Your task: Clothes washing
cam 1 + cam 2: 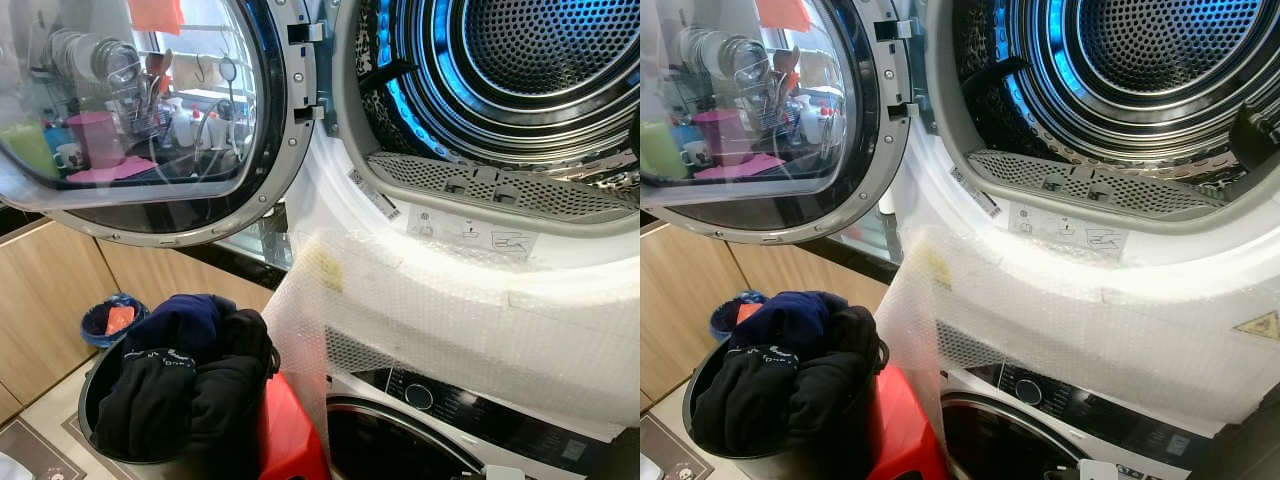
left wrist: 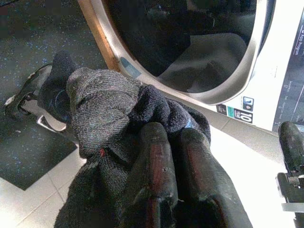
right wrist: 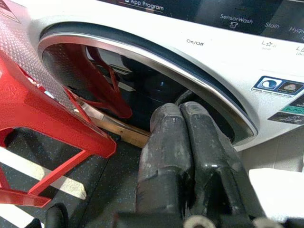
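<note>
Clothes (image 1: 180, 385) fill one bucket (image 1: 95, 425); left hand (image 2: 173, 137) pinches one dark sock (image 2: 109, 109); right hand (image 3: 183, 118) closed, empty.

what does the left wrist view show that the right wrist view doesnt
Left wrist view: the left claw shut on a dark grey knitted garment, with dark speckled flooring and pale tiles behind it.

Right wrist view: the right claw shut and holding nothing, a red plastic stool beside it, and the washer's control panel with its On/Off marking.

Both: a white front-loading washer close ahead, its round door with a silver rim and dark glass, plus printed stickers on the casing.
</note>
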Motion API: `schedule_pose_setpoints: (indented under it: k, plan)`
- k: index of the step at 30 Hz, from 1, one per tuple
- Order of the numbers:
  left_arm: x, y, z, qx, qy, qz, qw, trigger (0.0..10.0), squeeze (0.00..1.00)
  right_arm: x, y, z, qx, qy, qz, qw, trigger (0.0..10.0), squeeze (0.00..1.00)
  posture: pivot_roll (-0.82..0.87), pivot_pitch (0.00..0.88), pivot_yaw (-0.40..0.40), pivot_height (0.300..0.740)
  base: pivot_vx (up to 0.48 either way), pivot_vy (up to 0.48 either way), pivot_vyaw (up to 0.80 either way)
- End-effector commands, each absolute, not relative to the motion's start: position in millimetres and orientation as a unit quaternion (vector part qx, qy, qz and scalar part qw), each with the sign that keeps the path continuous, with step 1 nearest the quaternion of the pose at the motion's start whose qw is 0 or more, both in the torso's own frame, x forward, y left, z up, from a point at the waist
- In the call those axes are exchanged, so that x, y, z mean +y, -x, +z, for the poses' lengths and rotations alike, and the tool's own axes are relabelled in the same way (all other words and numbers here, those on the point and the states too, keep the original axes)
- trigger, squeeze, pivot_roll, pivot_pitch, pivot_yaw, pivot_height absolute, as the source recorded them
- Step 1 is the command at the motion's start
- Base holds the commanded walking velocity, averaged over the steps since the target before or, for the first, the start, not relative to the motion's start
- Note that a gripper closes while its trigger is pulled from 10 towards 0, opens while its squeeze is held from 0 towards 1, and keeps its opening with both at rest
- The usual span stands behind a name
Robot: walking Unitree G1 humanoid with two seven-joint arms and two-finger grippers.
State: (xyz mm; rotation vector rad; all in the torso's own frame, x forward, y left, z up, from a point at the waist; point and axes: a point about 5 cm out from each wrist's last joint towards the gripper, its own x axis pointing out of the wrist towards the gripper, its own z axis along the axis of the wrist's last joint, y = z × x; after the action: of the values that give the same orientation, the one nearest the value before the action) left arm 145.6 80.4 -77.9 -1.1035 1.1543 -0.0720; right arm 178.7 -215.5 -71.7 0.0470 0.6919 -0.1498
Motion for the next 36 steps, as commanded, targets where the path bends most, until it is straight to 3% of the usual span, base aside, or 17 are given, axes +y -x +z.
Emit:
schedule_pose_setpoints:
  k: [1, 29, 31, 36]
  plan:
    - [201, -140, -100, 0.539, -0.069, -0.018, 0.840, 10.0, 0.00, -215, -183, -70, 0.332, -0.022, -0.071, 0.940, 10.0, 0.00, 0.01, 0.000, 0.010, 0.740, 0.000, 0.000, 0.00]
    - [200, -140, -100, 0.538, -0.068, -0.018, 0.840, 10.0, 0.00, -214, -180, -72, 0.340, -0.020, -0.069, 0.938, 10.0, 0.00, 0.02, 0.000, 0.000, 0.740, 0.000, 0.000, 0.00]
    - [190, -141, -101, 0.535, -0.057, -0.020, 0.843, 10.0, 0.00, -199, -160, -89, 0.430, 0.020, -0.027, 0.902, 10.0, 0.00, 0.06, 0.000, 0.000, 0.740, 0.000, 0.000, 0.00]
    - [192, -135, -103, 0.541, -0.040, 0.015, 0.840, 10.0, 0.00, -194, -149, -96, 0.466, 0.036, -0.014, 0.884, 10.0, 0.00, 0.06, 0.000, 0.000, 0.740, 0.000, 0.000, 0.00]
